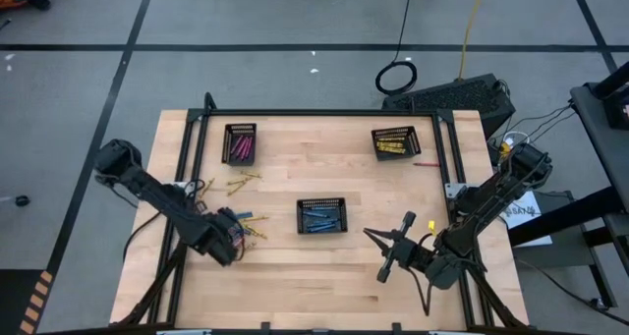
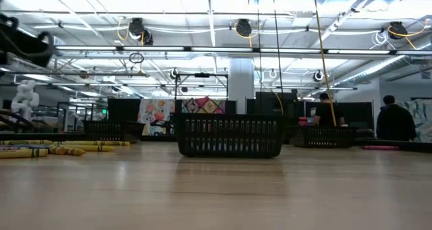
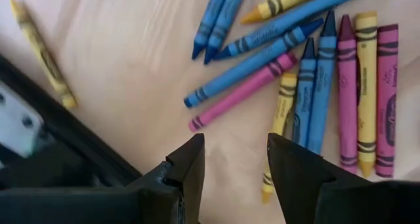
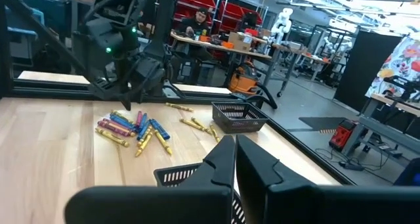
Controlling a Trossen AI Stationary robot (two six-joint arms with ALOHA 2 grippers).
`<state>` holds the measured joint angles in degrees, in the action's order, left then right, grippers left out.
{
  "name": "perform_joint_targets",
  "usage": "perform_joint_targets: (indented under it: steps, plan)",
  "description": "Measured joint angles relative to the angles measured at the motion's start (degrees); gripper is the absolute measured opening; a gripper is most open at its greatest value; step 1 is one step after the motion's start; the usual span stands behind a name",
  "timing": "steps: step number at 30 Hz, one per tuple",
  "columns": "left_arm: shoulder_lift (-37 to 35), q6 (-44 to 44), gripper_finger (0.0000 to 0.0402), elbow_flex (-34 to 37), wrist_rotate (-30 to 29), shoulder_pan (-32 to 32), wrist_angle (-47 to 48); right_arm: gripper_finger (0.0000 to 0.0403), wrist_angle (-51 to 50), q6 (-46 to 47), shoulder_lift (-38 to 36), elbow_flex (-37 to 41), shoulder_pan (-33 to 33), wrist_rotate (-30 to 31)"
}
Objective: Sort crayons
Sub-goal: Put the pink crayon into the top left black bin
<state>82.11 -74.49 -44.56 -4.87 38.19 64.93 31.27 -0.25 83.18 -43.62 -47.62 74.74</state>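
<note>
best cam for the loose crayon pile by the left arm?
Left wrist view: the crayon pile fills the picture, colours and labels clear. High view shows only small specks. Low view catches a few edge-on. Right wrist view shows it small, farther off.

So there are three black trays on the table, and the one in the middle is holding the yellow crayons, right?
Not quite. Three black trays, yes, but the middle tray holds blue crayons, as the high view shows. The yellow ones sit in the tray at the far right.
</note>
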Motion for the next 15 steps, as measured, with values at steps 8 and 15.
perform_joint_targets:
  steps: [8, 15]
  plan:
    - [0.3, 17.9, 0.0154, 0.0, 1.5, -6.3, 0.1, 0.0, -0.1, 0.7, 0.0, 0.0, 0.0, 0.0]
    - [2.1, 32.4, 0.0134, 0.0, 1.6, -6.3, -0.6, 0.0, -0.2, 0.7, 0.0, 0.0, 0.0, 0.0]
